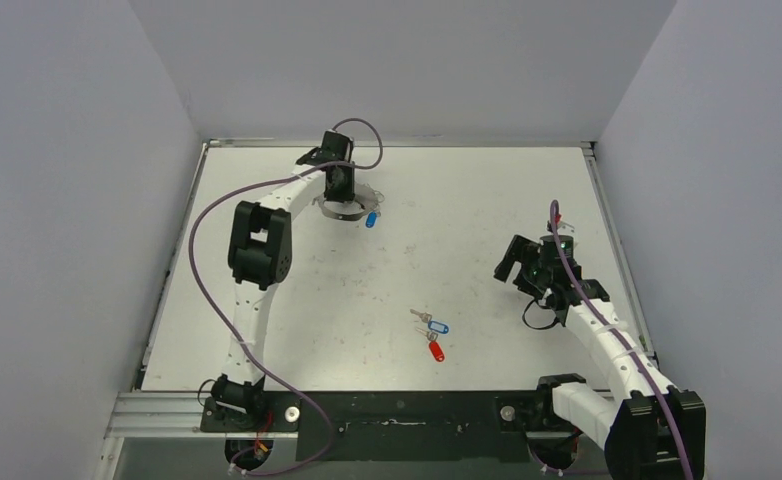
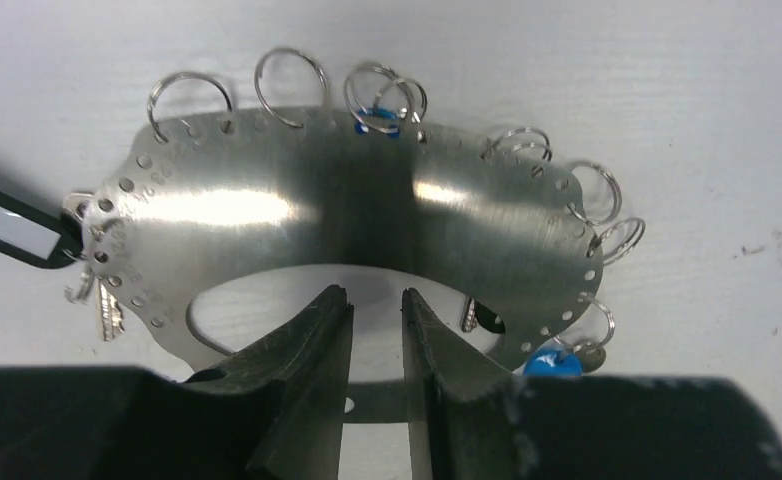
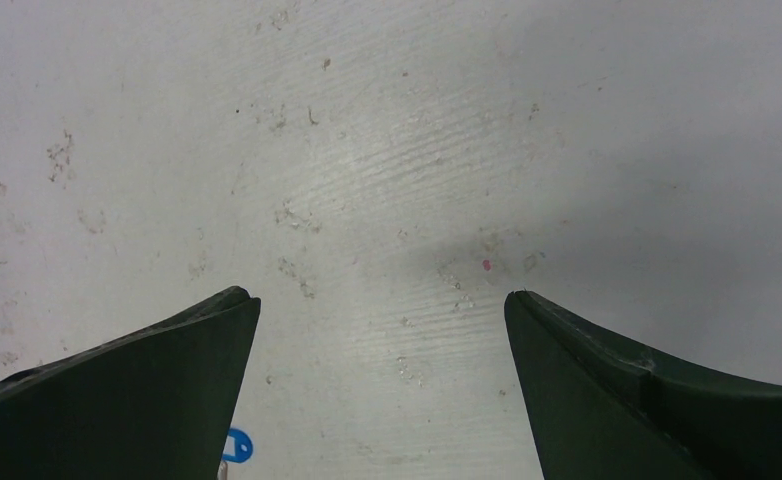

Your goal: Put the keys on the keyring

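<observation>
Your left gripper [image 2: 375, 300] is down at the keyring [image 2: 267, 210], a broad perforated metal band bent into a hoop. Its far wall curves just ahead of the fingertips, and a thin near strip of it crosses behind both fingers. The jaws are nearly together with only a slim gap showing. I cannot tell whether they have hold of the band or only stand beside it. Small split rings [image 2: 290, 88] stand along the band's far edge beyond the fingertips. One of them carries a blue tag [image 2: 377, 121] straight ahead of the gap, and a second blue tag [image 2: 552, 365] sits just right of the right finger. Left of the gripper, a black-framed white tag [image 2: 7, 232] and a small silver key [image 2: 107, 312] hang at the band's end. Your right gripper [image 3: 382, 310] hangs over bare, scuffed table [image 3: 387, 150] with its jaws spread wide and nothing between them. The blue-tagged key [image 1: 435, 325] and the red-tagged key [image 1: 435, 350] lie loose on the table just beside each other. They are off to the right gripper's left and a little nearer the bases, and well apart from the left gripper and the keyring.
</observation>
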Motion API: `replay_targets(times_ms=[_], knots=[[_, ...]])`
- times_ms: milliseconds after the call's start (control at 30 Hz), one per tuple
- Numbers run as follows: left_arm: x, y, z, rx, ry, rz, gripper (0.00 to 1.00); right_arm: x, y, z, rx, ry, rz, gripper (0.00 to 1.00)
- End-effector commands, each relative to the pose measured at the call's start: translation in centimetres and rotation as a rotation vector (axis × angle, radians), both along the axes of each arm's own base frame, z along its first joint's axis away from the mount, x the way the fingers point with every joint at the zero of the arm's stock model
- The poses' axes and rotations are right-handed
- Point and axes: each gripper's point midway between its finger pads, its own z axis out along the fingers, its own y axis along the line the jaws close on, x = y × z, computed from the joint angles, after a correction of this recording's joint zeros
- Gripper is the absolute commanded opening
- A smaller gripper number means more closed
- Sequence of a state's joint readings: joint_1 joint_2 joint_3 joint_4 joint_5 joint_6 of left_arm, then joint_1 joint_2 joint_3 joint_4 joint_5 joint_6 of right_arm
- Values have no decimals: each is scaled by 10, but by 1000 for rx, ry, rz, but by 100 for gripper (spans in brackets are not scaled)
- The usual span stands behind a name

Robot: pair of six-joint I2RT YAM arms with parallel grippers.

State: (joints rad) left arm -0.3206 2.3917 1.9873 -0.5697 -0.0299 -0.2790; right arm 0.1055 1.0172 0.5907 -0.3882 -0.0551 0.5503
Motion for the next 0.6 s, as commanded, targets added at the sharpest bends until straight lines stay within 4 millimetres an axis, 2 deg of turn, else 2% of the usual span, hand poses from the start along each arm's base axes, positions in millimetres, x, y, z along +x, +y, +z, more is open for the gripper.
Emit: replay_targets(times_ms=[0,133,233,400,567], knots=[[2,18,-16,89,41,23,23,-3,8,6,23,11,47,100],[-19,22,-25,134,90,23,20,-4,14,12,43,13,76,100],[-47,23,-29,147,131,26,18,-2,23,19,81,4,114,100],[-106,25,-37,175,204,30,18,1,36,31,130,-30,180,100],[-181,27,-49,259,284,3,17,5,47,36,150,-35,250,100]])
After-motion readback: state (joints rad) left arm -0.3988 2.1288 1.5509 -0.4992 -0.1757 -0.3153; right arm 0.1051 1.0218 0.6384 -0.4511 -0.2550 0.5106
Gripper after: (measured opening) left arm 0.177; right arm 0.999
